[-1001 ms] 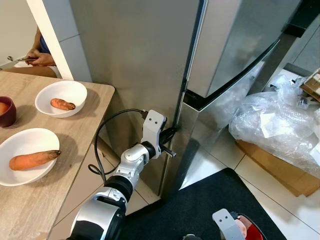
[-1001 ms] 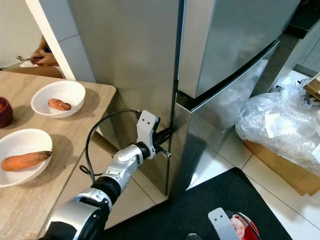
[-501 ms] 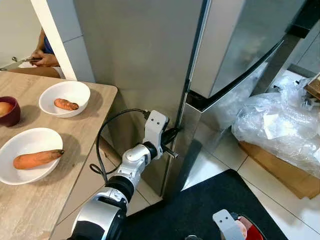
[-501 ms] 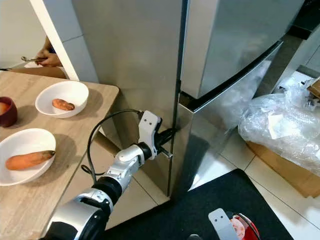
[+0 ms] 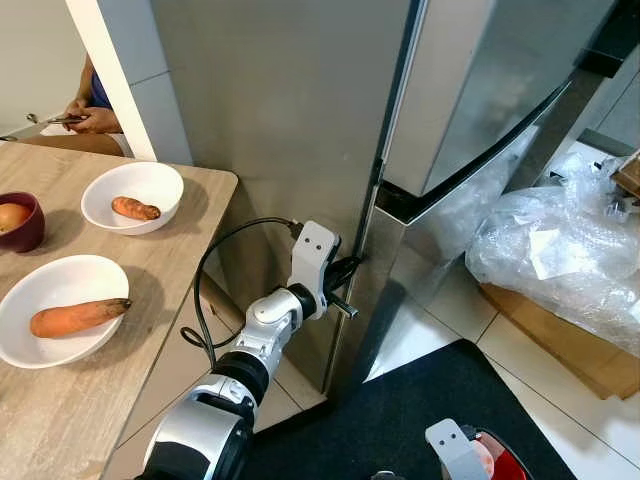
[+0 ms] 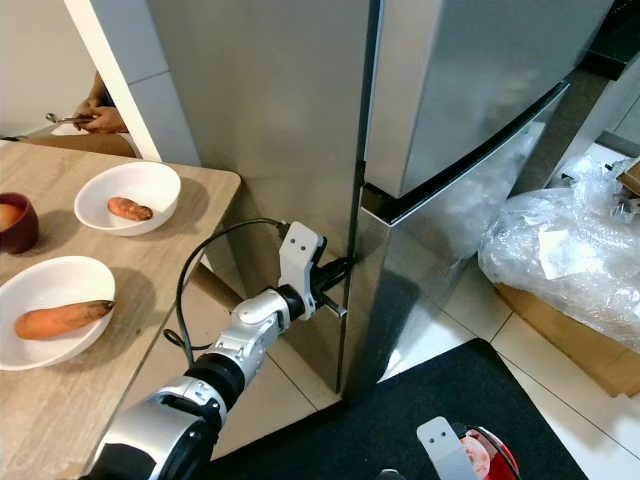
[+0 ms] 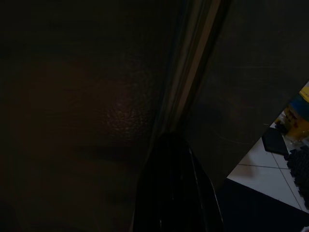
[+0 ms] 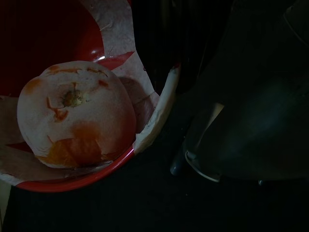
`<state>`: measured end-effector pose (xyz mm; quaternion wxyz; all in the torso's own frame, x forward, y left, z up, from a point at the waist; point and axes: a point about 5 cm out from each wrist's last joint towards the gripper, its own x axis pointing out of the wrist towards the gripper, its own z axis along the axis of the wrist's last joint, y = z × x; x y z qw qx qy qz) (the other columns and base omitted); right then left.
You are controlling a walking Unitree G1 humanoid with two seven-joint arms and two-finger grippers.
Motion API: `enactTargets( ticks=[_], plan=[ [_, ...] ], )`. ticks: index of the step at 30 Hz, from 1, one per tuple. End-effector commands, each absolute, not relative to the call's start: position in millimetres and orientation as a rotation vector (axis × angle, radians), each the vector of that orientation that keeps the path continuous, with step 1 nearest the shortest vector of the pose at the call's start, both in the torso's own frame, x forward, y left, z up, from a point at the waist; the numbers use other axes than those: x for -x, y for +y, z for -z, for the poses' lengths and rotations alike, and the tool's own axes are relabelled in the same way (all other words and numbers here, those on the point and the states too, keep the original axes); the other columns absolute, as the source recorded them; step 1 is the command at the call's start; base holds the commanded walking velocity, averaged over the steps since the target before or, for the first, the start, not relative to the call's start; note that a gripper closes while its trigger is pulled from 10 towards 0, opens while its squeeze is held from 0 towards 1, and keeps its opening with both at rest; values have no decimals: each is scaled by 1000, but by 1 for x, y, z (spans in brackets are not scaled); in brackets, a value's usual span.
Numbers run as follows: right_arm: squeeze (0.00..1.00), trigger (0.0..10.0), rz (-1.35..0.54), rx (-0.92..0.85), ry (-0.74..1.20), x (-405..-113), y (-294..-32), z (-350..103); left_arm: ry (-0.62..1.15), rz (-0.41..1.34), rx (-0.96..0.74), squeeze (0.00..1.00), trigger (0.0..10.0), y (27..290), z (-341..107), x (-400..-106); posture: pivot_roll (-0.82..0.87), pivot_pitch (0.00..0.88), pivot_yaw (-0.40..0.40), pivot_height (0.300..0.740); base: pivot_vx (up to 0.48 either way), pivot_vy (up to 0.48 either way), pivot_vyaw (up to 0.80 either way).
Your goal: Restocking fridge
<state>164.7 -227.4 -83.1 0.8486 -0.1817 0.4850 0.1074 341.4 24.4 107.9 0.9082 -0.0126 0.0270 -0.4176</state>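
The steel fridge stands with both doors closed, the upper door above the lower door. My left gripper is stretched out low, its black fingers pressed together at the seam where the lower door's edge meets the fridge side. My right gripper is at the bottom edge of the eye views, shut on the rim of a red bowl lined with paper. A round, partly peeled orange fruit lies in that bowl.
The wooden table on my left carries a white bowl with a carrot, a farther white bowl with a small root, and a dark red cup. A person's hands show behind. Crumpled plastic wrap covers a cardboard box; a black mat lies underfoot.
The whole picture has shifted slightly as the camera moved. My left gripper stays at the door seam and the fridge doors stay closed.
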Motion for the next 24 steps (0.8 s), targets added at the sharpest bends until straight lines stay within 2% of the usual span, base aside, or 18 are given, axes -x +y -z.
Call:
enactTargets(
  ticks=[1,24],
  plan=[
    [0,10000,-203,372,1026,-161,-231,84,34,1077,35,0,10000,-30,-112,-317,-215,121,-4,700,0,0,0],
    [0,10000,-200,372,1030,-160,-231,85,31,1138,36,0,10000,-43,-113,-309,-216,120,-3,700,0,0,0]
  ],
)
